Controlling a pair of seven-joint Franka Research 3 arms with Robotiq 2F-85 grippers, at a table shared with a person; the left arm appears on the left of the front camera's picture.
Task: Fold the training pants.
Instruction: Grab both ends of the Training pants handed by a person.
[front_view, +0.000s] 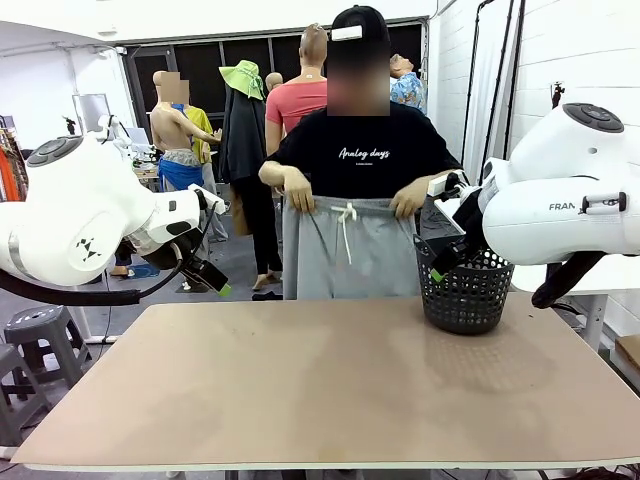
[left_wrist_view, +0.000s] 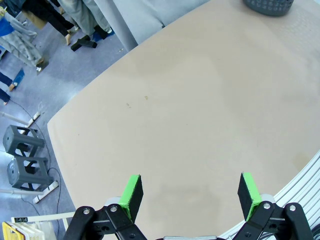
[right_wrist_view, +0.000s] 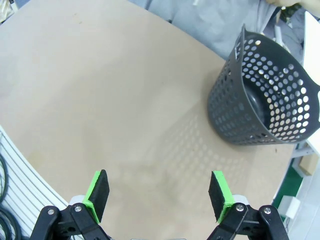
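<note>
A person (front_view: 360, 150) holds the soft grey pants (front_view: 345, 250) up by their ribbed waistband (white drawstring dangling) behind the smooth tan table (front_view: 330, 390), beside a perforated black basket (front_view: 465, 290). The left gripper (left_wrist_view: 190, 192) and right gripper (right_wrist_view: 159, 192) gape wide, empty.

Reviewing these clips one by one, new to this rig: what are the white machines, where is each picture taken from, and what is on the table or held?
The white machines are two robot arms, left arm and right arm. The front picture looks across the table from between them. The other two come from wrist cameras, looking past the left gripper and right gripper; both are open and hold nothing. A black mesh basket stands on the table. At the far side a person holds up the grey training pants by the waistband.
</note>
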